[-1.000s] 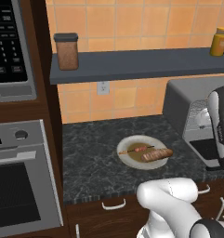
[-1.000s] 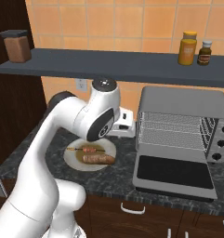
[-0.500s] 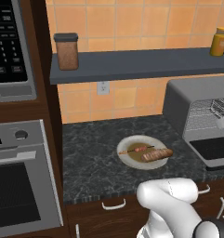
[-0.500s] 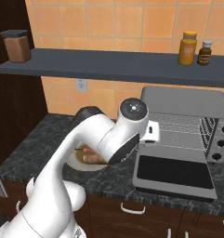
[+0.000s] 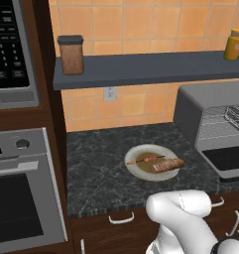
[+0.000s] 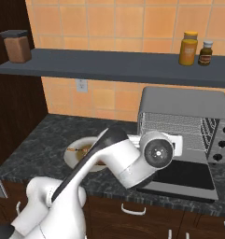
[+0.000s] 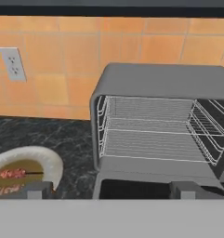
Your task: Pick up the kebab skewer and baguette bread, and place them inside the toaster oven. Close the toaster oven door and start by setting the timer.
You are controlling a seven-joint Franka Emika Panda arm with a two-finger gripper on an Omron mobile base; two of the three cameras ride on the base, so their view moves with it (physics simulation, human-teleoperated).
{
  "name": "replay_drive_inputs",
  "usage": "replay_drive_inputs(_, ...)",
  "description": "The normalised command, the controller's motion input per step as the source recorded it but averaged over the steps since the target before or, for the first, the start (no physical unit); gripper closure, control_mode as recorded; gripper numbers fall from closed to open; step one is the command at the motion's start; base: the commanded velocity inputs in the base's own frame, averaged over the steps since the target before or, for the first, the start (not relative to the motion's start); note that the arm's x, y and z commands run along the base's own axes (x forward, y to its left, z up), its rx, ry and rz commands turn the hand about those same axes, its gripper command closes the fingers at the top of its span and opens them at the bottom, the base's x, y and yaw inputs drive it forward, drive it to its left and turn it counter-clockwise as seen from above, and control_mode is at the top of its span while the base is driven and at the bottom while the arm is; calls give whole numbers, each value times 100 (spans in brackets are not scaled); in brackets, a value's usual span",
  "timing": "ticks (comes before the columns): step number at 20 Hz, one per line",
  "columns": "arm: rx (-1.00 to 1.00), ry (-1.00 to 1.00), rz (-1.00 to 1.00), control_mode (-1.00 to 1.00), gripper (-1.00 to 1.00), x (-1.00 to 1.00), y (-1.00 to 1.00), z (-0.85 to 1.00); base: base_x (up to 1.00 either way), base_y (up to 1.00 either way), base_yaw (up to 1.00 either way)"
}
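Left base view: kebab skewer (image 5: 147,159) and baguette bread (image 5: 167,165) lie on the plate (image 5: 136,171), unpicked. Right base view: toaster oven door (image 6: 180,177) is down. Hand view: gripper (image 7: 108,189) spread, empty; pickup comes next, needing descent onto the plate.

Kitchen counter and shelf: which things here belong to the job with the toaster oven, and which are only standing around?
For the job:
- kebab skewer, on the plate
- baguette bread, on the same plate
- toaster oven, empty rack
- toaster oven door, folded down

Standing around:
- plate
- brown canister on the shelf
- two bottles
- wall oven
- microwave
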Motion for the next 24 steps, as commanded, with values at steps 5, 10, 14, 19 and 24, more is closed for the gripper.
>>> replay_drive_inputs(5,0,-29,-4,-100,-100,21,-19,0,0,0,0)
replay_drive_inputs(10,0,-1,-1,-100,-100,17,-17,0,0,0,0)
replay_drive_inputs(14,0,0,0,-100,-100,4,-7,0,0,0,0)
replay_drive_inputs(19,0,0,0,-100,-100,7,0,0,0,0,0)
replay_drive_inputs(24,0,-2,0,-100,-100,41,-21,-19,0,0,0)
